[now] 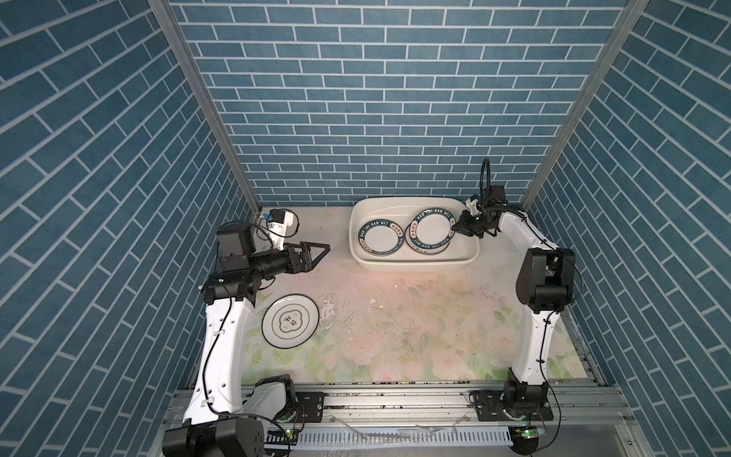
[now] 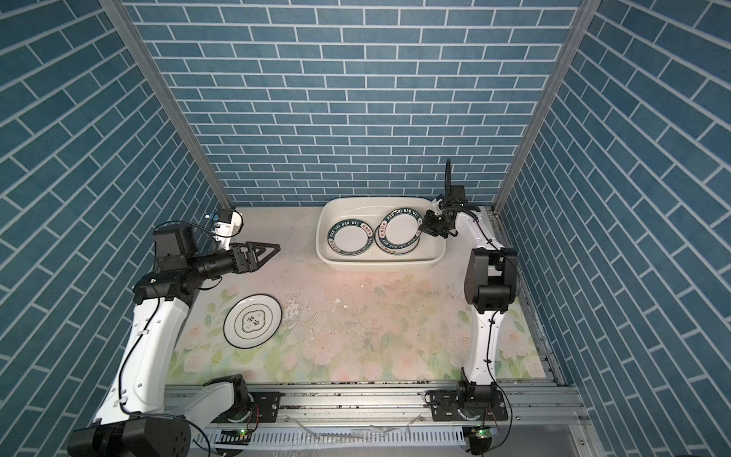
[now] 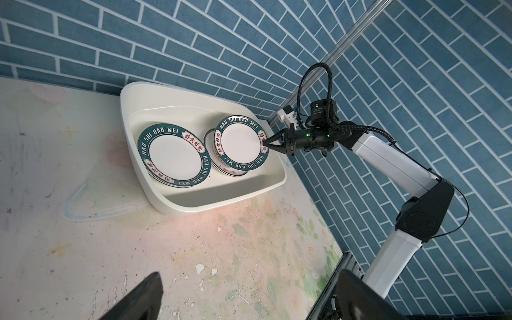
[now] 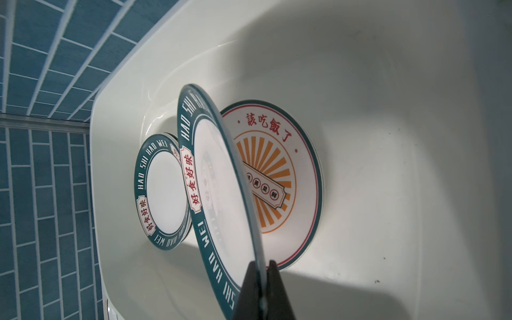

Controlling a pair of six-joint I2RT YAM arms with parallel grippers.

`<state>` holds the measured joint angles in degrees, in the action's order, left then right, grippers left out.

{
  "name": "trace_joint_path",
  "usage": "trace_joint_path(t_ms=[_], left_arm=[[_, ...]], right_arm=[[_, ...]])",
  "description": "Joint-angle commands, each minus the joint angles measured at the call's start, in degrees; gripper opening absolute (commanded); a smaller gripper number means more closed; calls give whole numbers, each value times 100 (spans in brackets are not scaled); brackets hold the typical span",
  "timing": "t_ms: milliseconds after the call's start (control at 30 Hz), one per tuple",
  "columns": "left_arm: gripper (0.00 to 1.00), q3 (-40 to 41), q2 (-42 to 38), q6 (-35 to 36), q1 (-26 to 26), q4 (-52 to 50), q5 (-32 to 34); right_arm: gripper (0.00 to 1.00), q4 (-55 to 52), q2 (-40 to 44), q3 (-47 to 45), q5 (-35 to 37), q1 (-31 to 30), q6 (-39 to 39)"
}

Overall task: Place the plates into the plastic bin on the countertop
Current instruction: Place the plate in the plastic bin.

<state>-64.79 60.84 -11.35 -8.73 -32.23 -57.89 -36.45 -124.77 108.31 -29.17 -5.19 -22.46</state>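
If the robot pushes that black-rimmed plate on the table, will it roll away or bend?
Probably neither. The black-rimmed plate lies flat on the countertop, so it would likely slide, not roll. It looks stiff and smooth, so it may be slippery to pinch, and its low rim leaves little to grab.

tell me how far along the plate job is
Done: a lettered plate and a sunburst plate lie in the plastic bin. In hand: the right claw grips another lettered plate above the sunburst one. Left: the black-rimmed plate on the countertop.

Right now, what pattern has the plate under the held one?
Orange sunburst, red characters. The plate shows best from the right wrist.
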Motion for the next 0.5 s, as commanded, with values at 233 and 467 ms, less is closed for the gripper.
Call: trace_joint_path(t_ms=[233, 467], left_arm=[[100, -16, 6, 14, -32, 47, -82], [100, -7, -37, 18, -32, 33, -83]], right_arm=[[0, -232, -454, 448, -63, 24, 188], [0, -350, -674, 621, -89, 27, 224]])
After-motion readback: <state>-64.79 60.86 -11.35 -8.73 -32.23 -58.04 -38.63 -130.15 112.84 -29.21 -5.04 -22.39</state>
